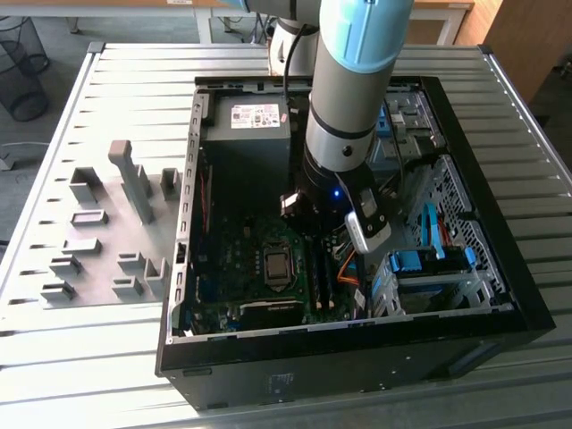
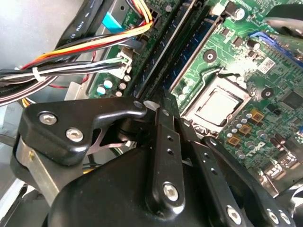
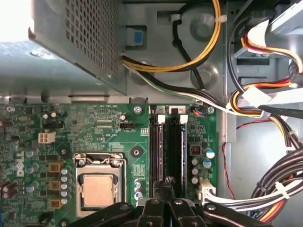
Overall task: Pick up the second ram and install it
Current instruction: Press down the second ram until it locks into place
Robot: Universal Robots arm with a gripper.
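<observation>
The open computer case lies on the slatted table, and my arm's wrist reaches down into it over the green motherboard. In both wrist views my gripper is shut, its black fingers pressed together at the near end of the two long black slots. The second ram shows as a thin blue strip standing edge-up in one slot, running away from the fingertips. I cannot tell whether the tips touch it.
The processor socket sits beside the slots. Bundled coloured cables run close on the slots' other side. The power supply box and blue-tabbed drive cage crowd the case. A grey fixture plate lies at the exterior view's left.
</observation>
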